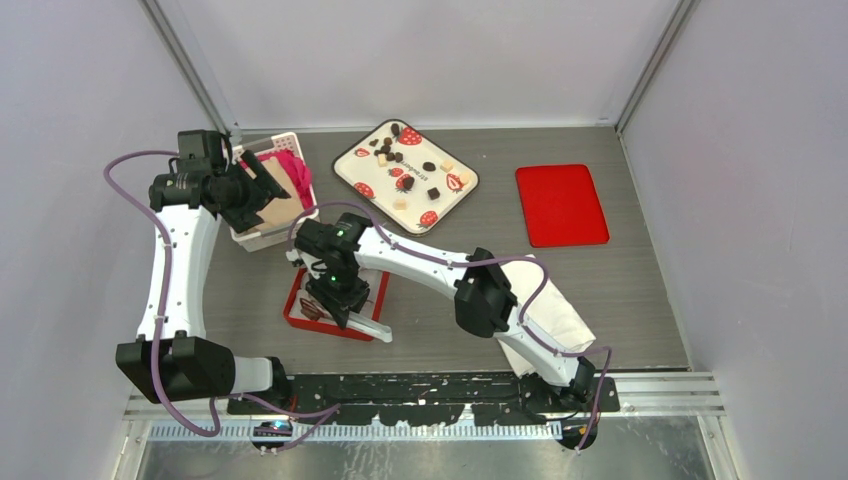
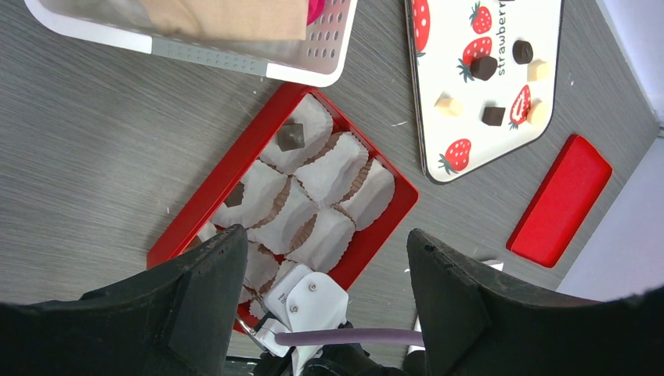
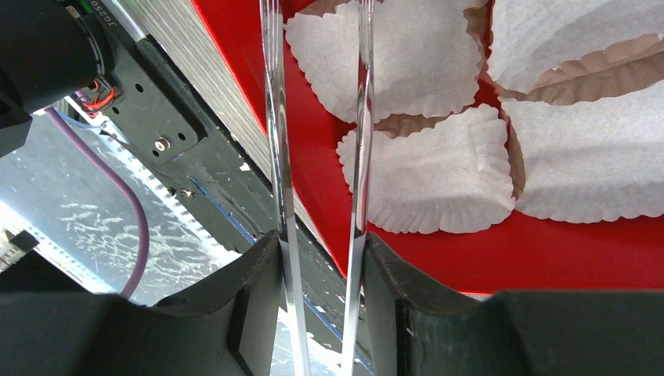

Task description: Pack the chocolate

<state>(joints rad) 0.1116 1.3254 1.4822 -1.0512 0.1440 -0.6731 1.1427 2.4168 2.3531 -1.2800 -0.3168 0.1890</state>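
"Where's the chocolate?"
"Mostly on the strawberry tray; two dark pieces sit in paper cups in the red box."
"Hands?"
"The left hand is spread wide, the right hand parted."

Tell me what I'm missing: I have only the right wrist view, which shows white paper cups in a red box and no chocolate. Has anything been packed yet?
Observer: Yes. In the left wrist view, a dark chocolate piece sits in the paper cup at one corner of the red box.
Operator: Where is the unpacked chocolate?
Observer: The loose pieces, dark and cream, lie on a strawberry-print tray beyond the box.
Operator: And the left claw?
Observer: The left claw is open and holds nothing. It hangs above the table near a white basket.
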